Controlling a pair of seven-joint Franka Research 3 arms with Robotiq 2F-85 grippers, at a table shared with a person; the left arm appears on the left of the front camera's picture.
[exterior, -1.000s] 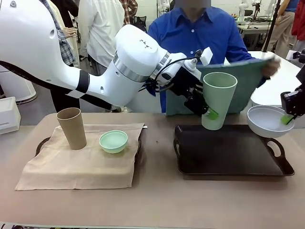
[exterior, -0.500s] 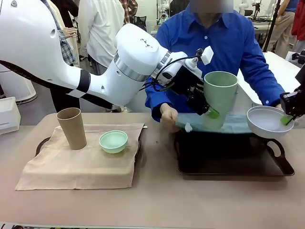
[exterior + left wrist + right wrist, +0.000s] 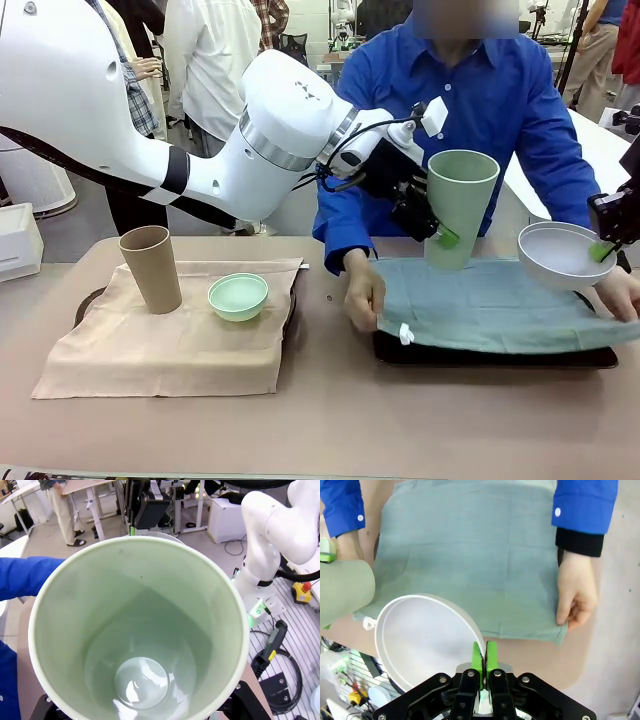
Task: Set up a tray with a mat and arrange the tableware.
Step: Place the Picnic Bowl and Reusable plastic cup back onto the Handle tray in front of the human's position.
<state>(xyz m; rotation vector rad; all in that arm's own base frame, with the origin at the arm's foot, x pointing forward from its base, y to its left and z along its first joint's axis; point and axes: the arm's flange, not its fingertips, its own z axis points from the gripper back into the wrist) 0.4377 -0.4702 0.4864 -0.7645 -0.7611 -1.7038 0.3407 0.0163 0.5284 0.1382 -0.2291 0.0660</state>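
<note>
My left gripper point(image 3: 440, 236) is shut on the pale green cup point(image 3: 460, 205), holding it upright above the back of the dark tray point(image 3: 490, 355). The left wrist view looks down into that cup point(image 3: 140, 630). At the right edge my right gripper point(image 3: 603, 250) is shut on the rim of the white bowl point(image 3: 562, 255); its green pads point(image 3: 490, 655) pinch the bowl point(image 3: 427, 635). A person's hands point(image 3: 365, 292) spread a teal mat point(image 3: 490, 305) over the tray; the mat point(image 3: 470, 555) is still held below the bowl.
On the left, a tan cup point(image 3: 152, 268) and a mint-green bowl point(image 3: 238, 296) stand on a beige cloth point(image 3: 170, 345) laid over another tray. The person leans over the far table edge, and their right hand point(image 3: 576, 594) holds a mat corner.
The person has brought the teal mat down from chest height and is still holding it over the dark tray. Both grippers have kept their places and their holds.
</note>
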